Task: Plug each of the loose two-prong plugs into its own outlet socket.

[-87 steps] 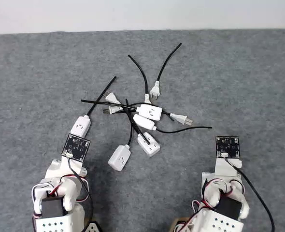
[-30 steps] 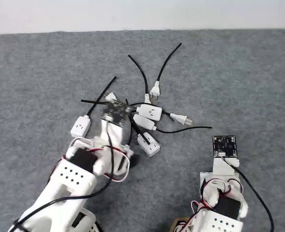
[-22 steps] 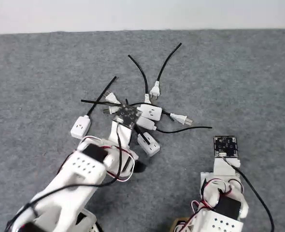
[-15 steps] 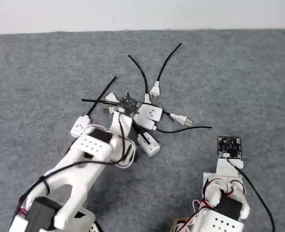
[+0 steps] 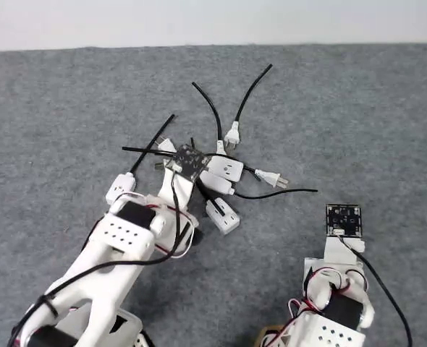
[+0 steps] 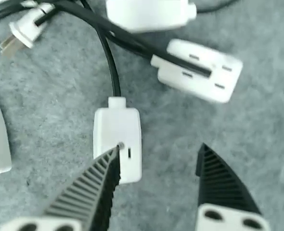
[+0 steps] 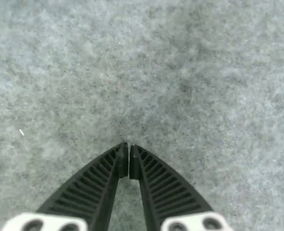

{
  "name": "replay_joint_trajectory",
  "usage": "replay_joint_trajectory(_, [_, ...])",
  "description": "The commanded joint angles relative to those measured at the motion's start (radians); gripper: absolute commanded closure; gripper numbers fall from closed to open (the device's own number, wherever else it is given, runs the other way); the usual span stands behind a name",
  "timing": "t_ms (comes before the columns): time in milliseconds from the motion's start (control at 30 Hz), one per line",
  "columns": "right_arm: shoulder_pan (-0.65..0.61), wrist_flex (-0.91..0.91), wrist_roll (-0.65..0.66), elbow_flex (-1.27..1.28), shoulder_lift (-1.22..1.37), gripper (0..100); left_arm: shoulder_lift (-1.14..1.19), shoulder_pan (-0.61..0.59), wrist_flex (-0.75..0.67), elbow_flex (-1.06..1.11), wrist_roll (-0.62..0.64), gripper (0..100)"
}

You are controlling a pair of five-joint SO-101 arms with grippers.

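My left gripper [image 6: 159, 150] hangs open just above the carpet. One finger [image 6: 101, 180] lies over the edge of a white outlet socket [image 6: 118, 144] on a black cord; the other stands on bare carpet beside it. Beyond lie a second slotted socket [image 6: 200, 70], a third socket [image 6: 149, 12] and a two-prong plug [image 6: 24, 31]. From above, the left arm [image 5: 137, 231] stretches into the tangle of sockets [image 5: 223, 215] and plugs [image 5: 271, 177] at the table's middle. My right gripper [image 7: 128, 147] is shut over bare grey carpet, with the right arm [image 5: 336, 289] at the near right.
Another white socket [image 5: 120, 189] lies left of the left arm, and a plug [image 5: 231, 135] with its black cord lies at the far side of the pile. Grey carpet [image 5: 373, 123] spreads around the pile up to a white wall at the back.
The left arm swung from the near left into the pile, now covering the nearest socket, and drew back slightly in the last half second. The right arm hardly moved.
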Motion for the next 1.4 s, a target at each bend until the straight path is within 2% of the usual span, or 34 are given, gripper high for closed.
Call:
replay_joint_trajectory(0, [0.013, -0.022, 0.012, 0.017, -0.012, 98.7, -0.040, -0.014, 0.012, 0.012, -0.075, 74])
replay_joint_trajectory(233, [0.015, -0.022, 0.012, 0.017, -0.012, 98.9, -0.038, -0.058, -0.005, 0.025, -0.101, 74])
replay_joint_trajectory(400, [0.015, -0.022, 0.012, 0.017, -0.012, 98.9, -0.037, -0.121, -0.064, 0.033, -0.203, 74])
replay_joint_trajectory(533, [0.015, -0.022, 0.012, 0.017, -0.012, 98.9, -0.031, -0.117, -0.064, 0.033, -0.213, 74])
replay_joint_trajectory(767, [0.015, -0.022, 0.012, 0.017, -0.012, 99.0, 0.195, -0.115, -0.129, -0.039, -0.213, 74])
replay_joint_trajectory(933, [0.015, -0.022, 0.012, 0.017, -0.012, 99.0, 0.322, -0.117, -0.063, -0.156, -0.204, 76])
replay_joint_trajectory(1000, [0.015, -0.022, 0.012, 0.017, -0.012, 99.0, 0.350, -0.117, -0.064, -0.177, -0.180, 81])
replay_joint_trajectory(1133, [0.015, -0.022, 0.012, 0.017, -0.012, 99.0, 0.385, -0.103, -0.061, -0.193, -0.155, 99])
replay_joint_trajectory(1267, [0.015, -0.022, 0.012, 0.017, -0.012, 99.0, 0.387, -0.060, -0.017, -0.186, -0.144, 99])
replay_joint_trajectory(1367, [0.015, -0.022, 0.012, 0.017, -0.012, 99.0, 0.387, -0.006, 0.029, -0.189, 0.026, 99])
